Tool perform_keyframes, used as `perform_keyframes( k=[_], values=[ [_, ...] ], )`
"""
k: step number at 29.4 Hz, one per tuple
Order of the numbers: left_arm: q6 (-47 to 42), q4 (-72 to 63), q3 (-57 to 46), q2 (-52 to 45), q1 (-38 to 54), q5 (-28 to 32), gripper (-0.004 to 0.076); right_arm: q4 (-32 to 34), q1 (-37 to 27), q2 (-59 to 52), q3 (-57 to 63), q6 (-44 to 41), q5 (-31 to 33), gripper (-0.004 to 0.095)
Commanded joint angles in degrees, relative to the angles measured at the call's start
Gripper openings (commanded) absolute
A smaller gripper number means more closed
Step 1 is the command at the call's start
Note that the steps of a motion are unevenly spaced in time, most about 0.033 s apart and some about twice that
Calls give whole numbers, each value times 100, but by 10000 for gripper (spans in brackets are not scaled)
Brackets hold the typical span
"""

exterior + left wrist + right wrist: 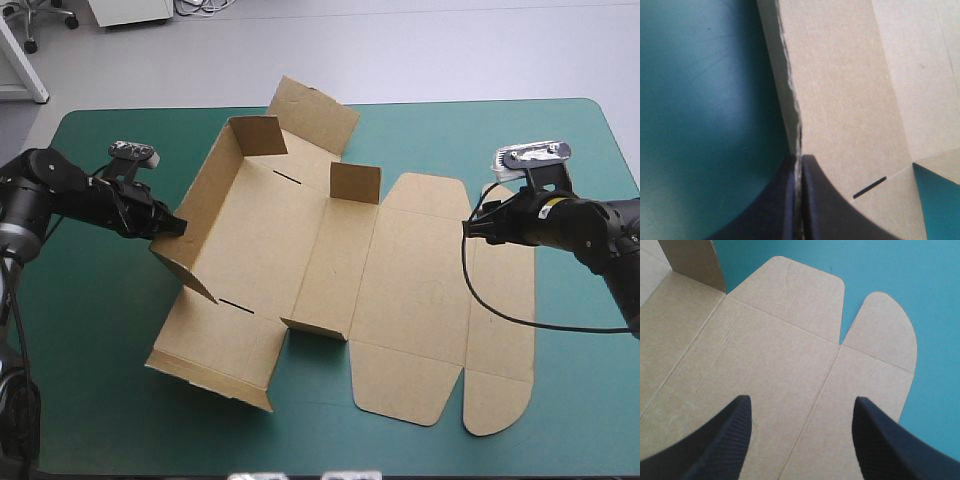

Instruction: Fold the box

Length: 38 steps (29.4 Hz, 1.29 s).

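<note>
The brown box [300, 250] lies partly formed on the teal-green cover: its left long wall and two short end flaps stand up, while the lid panels [420, 290] lie flat to the right. My left gripper [170, 227] is shut on the upper edge of the raised left wall [840, 90], the board pinched between its black fingers [812, 200]. My right gripper [478, 226] hovers open over the flat lid near its right edge, with its fingers [730, 435] apart above the board [790, 380] and nothing between them.
A narrow rounded tuck flap [505, 330] lies flat at the box's far right. Bare teal-green cover [90, 330] stretches left of the box and along the front edge. A short slot [870, 186] is cut in the box floor near my left gripper.
</note>
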<state>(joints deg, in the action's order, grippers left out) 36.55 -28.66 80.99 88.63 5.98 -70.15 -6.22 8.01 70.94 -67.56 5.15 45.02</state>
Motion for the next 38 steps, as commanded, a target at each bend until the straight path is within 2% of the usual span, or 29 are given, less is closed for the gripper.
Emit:
perform_keyframes(
  k=[1, 10, 20, 23, 33, 38],
  values=[
    [-38, 112, 721, 65, -77, -267, -10, -118, -32, -112, -188, 55, -276, 552],
    [124, 1330, 1605, 164, -729, -267, -9, -314, -32, -112, -188, 55, -225, 552],
    [582, 3103, 1778, 91, -1809, -257, -10, -268, -32, -112, -188, 205, -323, 552],
    [288, 3596, 1797, 84, -2209, -146, -10, -268, -32, -112, -188, 205, -483, 552],
    [-1781, 5960, 1797, 39, -3490, 671, -10, -268, -32, -112, -188, 237, -972, 552],
    [-1945, 6403, 1692, 39, -3915, 1015, -10, -259, -32, -112, -188, 291, -1107, 552]
  ],
)
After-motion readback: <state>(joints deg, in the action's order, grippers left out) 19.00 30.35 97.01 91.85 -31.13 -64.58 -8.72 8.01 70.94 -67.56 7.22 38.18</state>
